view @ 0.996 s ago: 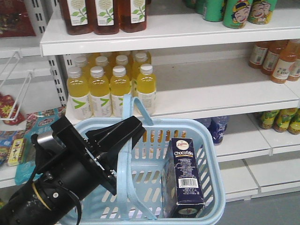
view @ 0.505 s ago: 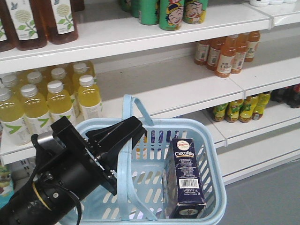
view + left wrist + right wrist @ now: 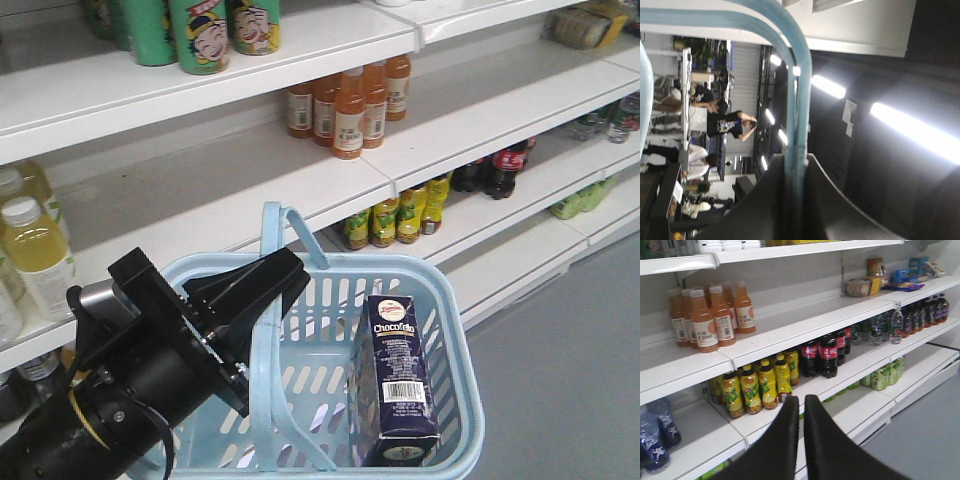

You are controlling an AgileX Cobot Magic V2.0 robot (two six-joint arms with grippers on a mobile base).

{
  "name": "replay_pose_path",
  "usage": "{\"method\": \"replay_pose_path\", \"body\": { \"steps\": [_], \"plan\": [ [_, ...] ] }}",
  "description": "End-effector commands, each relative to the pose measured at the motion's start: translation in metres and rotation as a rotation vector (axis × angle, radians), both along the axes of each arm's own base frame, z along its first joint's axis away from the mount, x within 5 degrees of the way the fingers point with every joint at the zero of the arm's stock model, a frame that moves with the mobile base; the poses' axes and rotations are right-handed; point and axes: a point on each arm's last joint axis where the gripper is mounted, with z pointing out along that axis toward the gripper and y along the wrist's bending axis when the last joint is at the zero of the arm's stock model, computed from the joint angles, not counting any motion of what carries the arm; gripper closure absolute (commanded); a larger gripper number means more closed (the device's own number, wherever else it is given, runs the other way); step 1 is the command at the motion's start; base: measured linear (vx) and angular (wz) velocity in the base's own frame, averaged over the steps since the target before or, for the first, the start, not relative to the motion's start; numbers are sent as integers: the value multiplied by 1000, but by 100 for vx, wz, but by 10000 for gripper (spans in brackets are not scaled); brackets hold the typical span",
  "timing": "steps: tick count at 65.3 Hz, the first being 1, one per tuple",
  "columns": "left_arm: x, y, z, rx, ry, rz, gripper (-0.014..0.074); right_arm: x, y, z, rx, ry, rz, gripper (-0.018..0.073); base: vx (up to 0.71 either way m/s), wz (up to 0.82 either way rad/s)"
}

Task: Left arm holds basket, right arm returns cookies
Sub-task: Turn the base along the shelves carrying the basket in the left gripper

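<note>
- Closest to the front camera: the left arm (image 3: 110, 400), black with a yellow ring band, reaching up from the lower left corner.
- At its end, the left gripper (image 3: 283, 280), clamped on a hoop handle (image 3: 264, 340) of the basket; in the left wrist view, the pale blue bar running straight out between the two dark jaws.
- Hanging under and beyond that gripper, the light blue slotted basket (image 3: 455, 330), with the second part of the hoop rising past the gripper tip.
- Right of the gripper, lower and clear of it: the cookies (image 3: 398, 385), a navy "Chocofilo" carton standing on end in the right part of the basket, barcode label facing the camera.
- In the right wrist view, the right gripper (image 3: 801, 402): black fingers drawn almost together, only a thin slit between them, nothing held.
- Past the right gripper's tips, well apart: white shelves (image 3: 805, 330), with yellow-labelled bottles (image 3: 760, 387) to the left of the tips and cola bottles (image 3: 822, 352) just to the right.
- Higher and further left, orange drink bottles (image 3: 710, 315); far to the right, clear water bottles (image 3: 885, 327).
</note>
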Motion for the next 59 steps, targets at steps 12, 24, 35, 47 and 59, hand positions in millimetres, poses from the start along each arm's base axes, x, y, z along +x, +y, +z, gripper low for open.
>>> {"method": "replay_pose_path", "body": {
  "steps": [12,24,35,47,59],
  "plan": [
    [-5,4,30,-178,-150,-2,599,0,0,2,-27,-68,-3,565,3,-46],
    [-5,4,30,-178,-150,-2,599,0,0,2,-27,-68,-3,565,3,-52],
    [-5,4,30,-178,-150,-2,599,0,0,2,-27,-68,-3,565,3,-58],
    [-5,4,30,-178,-150,-2,599,0,0,2,-27,-68,-3,565,3,-61],
    [-5,4,30,-178,-150,-2,599,0,0,2,-27,-68,-3,565,3,-60]
  ]
}}
